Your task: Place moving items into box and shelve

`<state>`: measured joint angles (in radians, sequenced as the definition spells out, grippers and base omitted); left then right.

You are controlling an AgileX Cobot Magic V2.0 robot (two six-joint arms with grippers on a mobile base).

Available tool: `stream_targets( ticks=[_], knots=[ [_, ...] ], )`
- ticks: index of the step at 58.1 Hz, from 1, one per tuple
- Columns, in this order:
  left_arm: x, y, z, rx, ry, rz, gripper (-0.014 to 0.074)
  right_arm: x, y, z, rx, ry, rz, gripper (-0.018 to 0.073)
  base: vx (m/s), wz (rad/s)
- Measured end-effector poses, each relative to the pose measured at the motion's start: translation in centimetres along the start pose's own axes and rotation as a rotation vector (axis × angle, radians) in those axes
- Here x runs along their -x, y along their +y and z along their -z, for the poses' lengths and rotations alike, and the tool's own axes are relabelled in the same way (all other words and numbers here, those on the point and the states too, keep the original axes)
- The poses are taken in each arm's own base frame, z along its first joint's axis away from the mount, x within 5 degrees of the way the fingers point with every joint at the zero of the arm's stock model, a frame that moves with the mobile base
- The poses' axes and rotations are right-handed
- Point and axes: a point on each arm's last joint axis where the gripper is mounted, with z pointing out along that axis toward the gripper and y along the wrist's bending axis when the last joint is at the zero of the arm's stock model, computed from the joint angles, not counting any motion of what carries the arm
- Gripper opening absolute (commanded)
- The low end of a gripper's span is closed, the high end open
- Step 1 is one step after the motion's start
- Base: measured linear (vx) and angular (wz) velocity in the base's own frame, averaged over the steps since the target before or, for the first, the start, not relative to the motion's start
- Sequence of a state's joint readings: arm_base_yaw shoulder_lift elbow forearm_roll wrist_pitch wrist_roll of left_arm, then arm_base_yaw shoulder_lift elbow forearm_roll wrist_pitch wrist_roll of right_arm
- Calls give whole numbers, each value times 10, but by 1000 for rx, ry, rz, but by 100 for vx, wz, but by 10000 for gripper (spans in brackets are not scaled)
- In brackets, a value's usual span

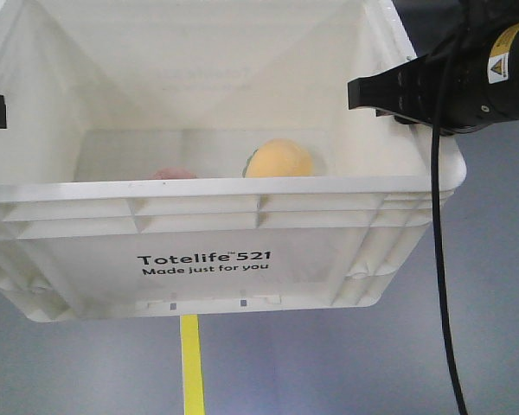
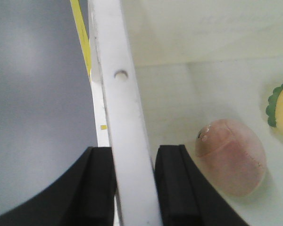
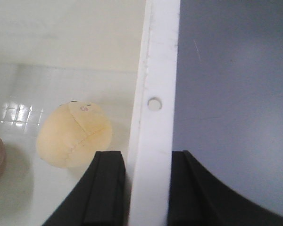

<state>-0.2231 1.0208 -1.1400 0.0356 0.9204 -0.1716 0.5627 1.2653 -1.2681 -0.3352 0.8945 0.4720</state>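
Observation:
The white box (image 1: pixel 242 192) with "Totelife 521" print hangs in the air, tilted toward the front camera. My left gripper (image 2: pixel 136 155) is shut on its left rim (image 2: pixel 118 94), one finger inside and one outside. My right gripper (image 3: pixel 148 157) is shut on the right rim (image 3: pixel 158 70) the same way. Both moving items lie on the box floor. The pale yellow-orange one (image 3: pixel 75 136) rests near the right wall and also shows from the front (image 1: pixel 279 161). The reddish-pink one (image 2: pixel 233 162) lies nearer the left wall, and only its top (image 1: pixel 173 174) peeks over the front rim.
Grey floor lies under the box, with a yellow tape line (image 1: pixel 191 363) running toward the camera. A black cable (image 1: pixel 441 259) hangs from the right arm (image 1: pixel 467 73) beside the box's right side.

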Motion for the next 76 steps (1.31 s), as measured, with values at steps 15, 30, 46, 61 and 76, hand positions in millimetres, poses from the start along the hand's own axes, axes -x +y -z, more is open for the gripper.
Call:
stream_targets(
  ticks=[15, 30, 46, 61, 76],
  knots=[
    [0, 0, 0, 0, -1, 0, 140, 0, 0, 0, -1, 0, 1, 113, 0, 11],
    [0, 0, 0, 0, 1, 0, 140, 0, 0, 0, -1, 1, 0, 113, 2, 17],
    [0, 0, 0, 0, 0, 0, 140, 0, 0, 0, 0, 1, 0, 113, 6, 18],
    [0, 0, 0, 0, 2, 0, 140, 0, 0, 0, 0, 1, 0, 113, 9, 15],
    [0, 0, 0, 0, 2, 0, 140, 0, 0, 0, 0, 1, 0, 113, 15, 8]
  ],
)
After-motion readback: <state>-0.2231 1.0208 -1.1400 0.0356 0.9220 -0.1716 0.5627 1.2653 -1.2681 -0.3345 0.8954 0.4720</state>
